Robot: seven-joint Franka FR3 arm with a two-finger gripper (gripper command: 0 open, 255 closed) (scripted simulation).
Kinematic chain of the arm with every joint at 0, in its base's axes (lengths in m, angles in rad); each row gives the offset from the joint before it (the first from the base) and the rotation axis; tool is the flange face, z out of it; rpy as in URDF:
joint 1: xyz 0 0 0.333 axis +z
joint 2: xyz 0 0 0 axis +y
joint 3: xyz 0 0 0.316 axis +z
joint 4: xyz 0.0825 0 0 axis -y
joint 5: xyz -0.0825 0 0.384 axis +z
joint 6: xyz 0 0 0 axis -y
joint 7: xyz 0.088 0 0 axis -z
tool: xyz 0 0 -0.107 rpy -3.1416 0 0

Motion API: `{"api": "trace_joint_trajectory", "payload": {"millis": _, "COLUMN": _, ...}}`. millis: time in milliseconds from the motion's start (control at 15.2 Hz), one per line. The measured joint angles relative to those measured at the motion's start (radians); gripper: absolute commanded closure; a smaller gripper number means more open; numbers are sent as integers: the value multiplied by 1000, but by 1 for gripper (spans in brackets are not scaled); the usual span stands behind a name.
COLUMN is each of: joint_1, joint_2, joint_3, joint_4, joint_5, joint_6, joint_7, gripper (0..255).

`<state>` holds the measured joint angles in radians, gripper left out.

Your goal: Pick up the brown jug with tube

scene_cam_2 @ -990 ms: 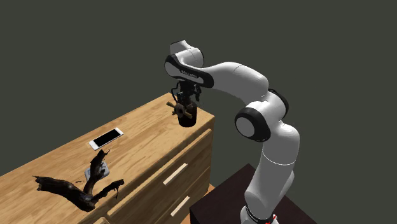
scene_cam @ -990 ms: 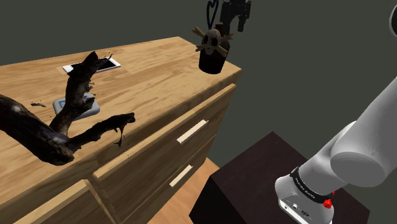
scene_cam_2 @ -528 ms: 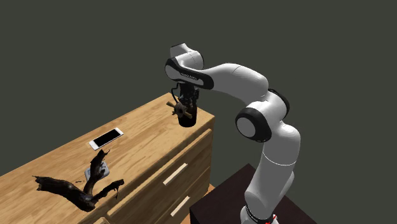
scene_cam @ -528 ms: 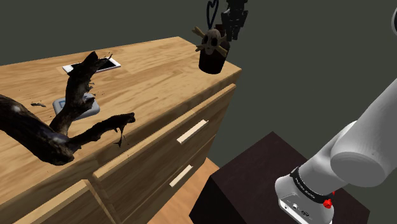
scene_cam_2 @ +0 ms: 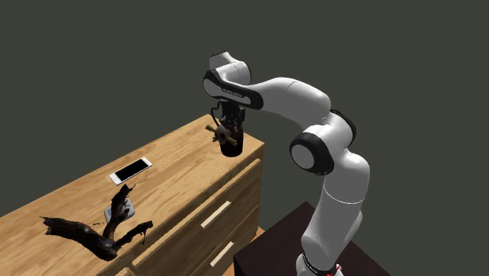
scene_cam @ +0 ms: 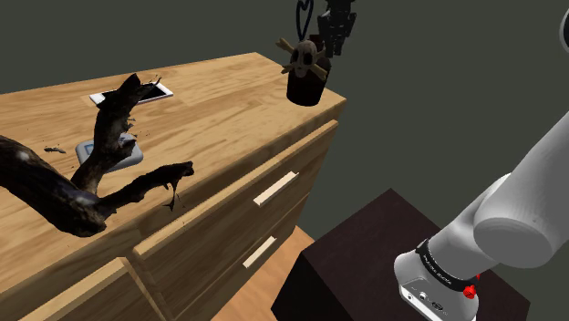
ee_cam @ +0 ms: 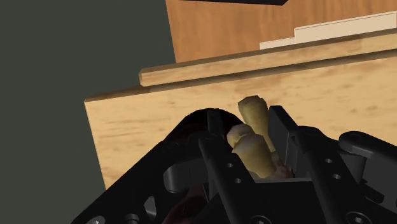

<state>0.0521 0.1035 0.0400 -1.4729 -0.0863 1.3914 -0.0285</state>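
Note:
A dark brown jug [scene_cam: 305, 84] with pale tan tubes crossing at its neck stands at the far corner of the wooden dresser top [scene_cam: 219, 114]. My black gripper [scene_cam: 323, 47] comes down on it from above and is shut on its upper part. In the second exterior view the gripper [scene_cam_2: 227, 128] sits right over the jug [scene_cam_2: 230, 144] at the dresser's corner. In the wrist view the gripper [ee_cam: 251, 162] has a black finger on either side of the tan tubes [ee_cam: 253, 149], pressed against them; the jug's body is hidden behind the hand.
A dark gnarled branch [scene_cam: 82, 187] lies across the near part of the dresser, over a small grey object [scene_cam: 111, 155]. A white phone [scene_cam: 133, 94] lies farther back. The dresser's drawer fronts [scene_cam: 274, 191] face the dark stand [scene_cam: 383, 264].
The gripper dropped from above the jug onto its top and closed on the tubes. The jug has shifted very slightly since.

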Motion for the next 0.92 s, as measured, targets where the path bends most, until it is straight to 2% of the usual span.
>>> {"api": "trace_joint_trajectory", "payload": {"millis": 924, "joint_1": 6, "joint_2": 85, "joint_3": 1, "joint_4": 299, "joint_5": -8, "joint_6": -217, "joint_7": -13, "gripper": 255}}
